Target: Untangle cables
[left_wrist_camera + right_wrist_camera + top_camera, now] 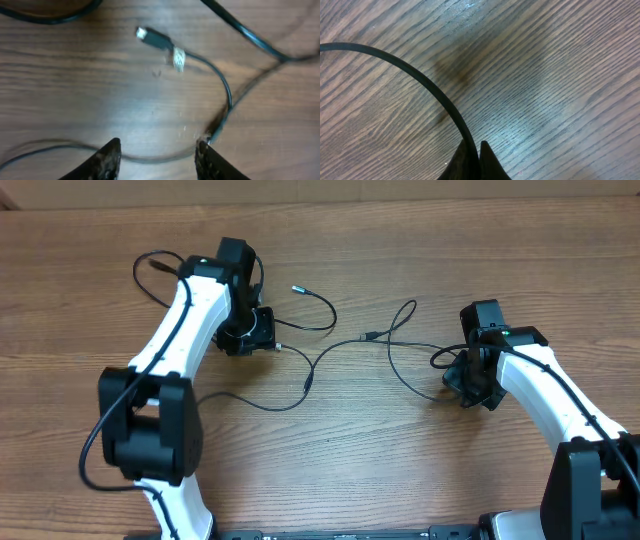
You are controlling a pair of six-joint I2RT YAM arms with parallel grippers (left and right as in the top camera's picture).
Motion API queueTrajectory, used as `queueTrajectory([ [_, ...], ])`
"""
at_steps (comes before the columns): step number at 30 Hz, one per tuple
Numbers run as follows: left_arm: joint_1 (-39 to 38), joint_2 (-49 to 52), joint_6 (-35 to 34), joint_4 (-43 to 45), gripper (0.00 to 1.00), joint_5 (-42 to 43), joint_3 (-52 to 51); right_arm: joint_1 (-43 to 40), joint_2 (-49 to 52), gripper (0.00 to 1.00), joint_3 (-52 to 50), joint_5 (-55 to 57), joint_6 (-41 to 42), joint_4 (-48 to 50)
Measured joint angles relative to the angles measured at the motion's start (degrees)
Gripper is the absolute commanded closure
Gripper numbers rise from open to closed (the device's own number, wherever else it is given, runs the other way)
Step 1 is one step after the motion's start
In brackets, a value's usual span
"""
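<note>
Right gripper (479, 150) pinches a cable (420, 82) shut; left gripper (157, 148) hovers, jaws apart, over a plug-ended strand (227, 95); it should close low before pulling apart slowly.

**Wooden table** (420, 470): grain runs left to right.
**Cables** (318, 362): thin, black, strewn across the middle of the table between the two arms.
**Silver-tipped plug** (297, 287): lies free, up and to the right of the left gripper (252, 332). Its cord curves round and back toward that gripper.
**Inline connector** (368, 336): small, near the centre, with a cable loop (405, 310) just beyond it.
**Long cable** (398, 372): sweeps down to the right gripper (468, 385) and meets it.
**Grippers**: black, on white arms, the right lowered to the tabletop, the left hovering above it. Their jaws are hidden from above.
</note>
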Motion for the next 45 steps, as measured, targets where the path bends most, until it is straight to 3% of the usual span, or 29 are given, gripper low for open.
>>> queueTrajectory([
  [3, 0.0, 2.47, -5.51, 2.58, 0.57, -0.35, 0.0, 0.0, 0.0, 0.96, 0.0, -0.02, 0.02, 0.02],
  [6, -0.39, 2.89, -10.62, 4.9, 0.41, -2.12, -0.04, 0.0, 0.0, 0.96, 0.0, 0.0, 0.0, 0.0],
  [10, -1.14, 2.86, -14.08, 9.64, 0.32, -2.93, -0.07, 0.0, 0.0, 0.96, 0.0, 0.0, 0.02, 0.02],
  [14, -1.25, 2.86, -16.15, 13.29, 0.45, -2.8, -0.07, 0.0, 0.0, 0.96, 0.0, 0.0, 0.0, 0.0],
  [15, -1.25, 2.86, -16.63, 13.31, 0.45, -2.84, -0.07, 0.0, 0.0, 0.96, 0.0, 0.0, 0.0, 0.04],
  [17, -1.25, 2.89, -18.12, 13.2, 0.34, -3.19, -0.07, 0.0, 0.0, 0.96, 0.0, 0.0, 0.0, 0.09],
  [25, -1.7, 2.86, -26.18, 11.47, 0.36, -7.8, -0.07, 0.0, 0.0, 0.96, 0.0, -0.02, 0.0, 0.09],
  [33, -5.75, 2.86, -28.3, 11.34, 0.34, -13.79, -0.07, 0.0, 0.0, 0.96, 0.0, 0.02, 0.02, 0.09],
  [38, -7.15, 2.86, -28.59, 11.28, 0.42, -16.22, -0.07, 0.0, 0.0, 0.96, 0.0, 0.0, 0.02, 0.09],
  [45, -7.13, 2.86, -28.7, 11.28, 0.44, -17.46, -0.07, 0.0, 0.0, 0.96, 0.0, 0.02, -0.02, 0.15],
])
